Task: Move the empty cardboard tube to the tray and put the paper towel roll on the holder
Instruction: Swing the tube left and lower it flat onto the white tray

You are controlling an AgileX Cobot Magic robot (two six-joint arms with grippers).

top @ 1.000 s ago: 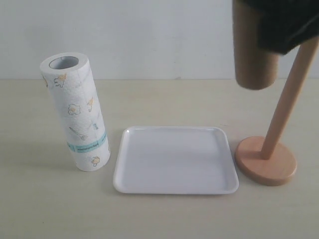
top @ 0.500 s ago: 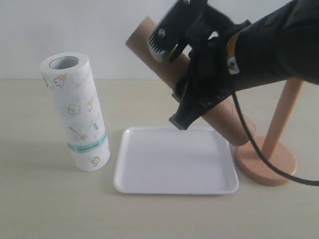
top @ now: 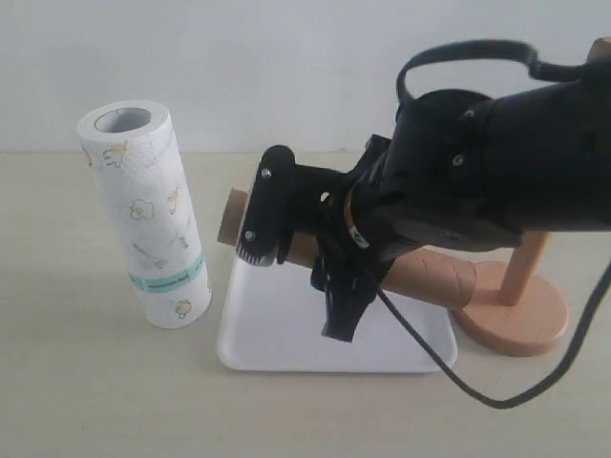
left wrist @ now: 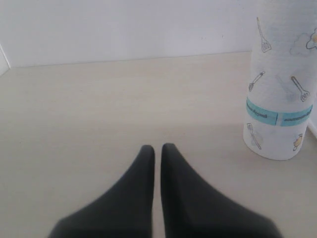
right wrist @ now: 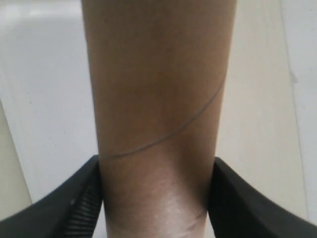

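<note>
The right arm's 2 fingers (right wrist: 74, 198) are closed on the empty cardboard tube (right wrist: 158, 99), 1 pressed against each side of it near mid-length. Between them the tube lies almost level, sloping a little, and the white tray (top: 277, 343) sits directly below the fingers; whether the tube touches the tray cannot be told. The tube's lower end reaches just beside the wooden holder (top: 511, 320), which stands past the fingers. The left fingers (left wrist: 143, 173) are nearly together with only a thin slit between, gripping nothing, well above the bench (top: 76, 401). The paper towel roll (left wrist: 280, 99) stands on end ahead of them, off to one side.
</note>
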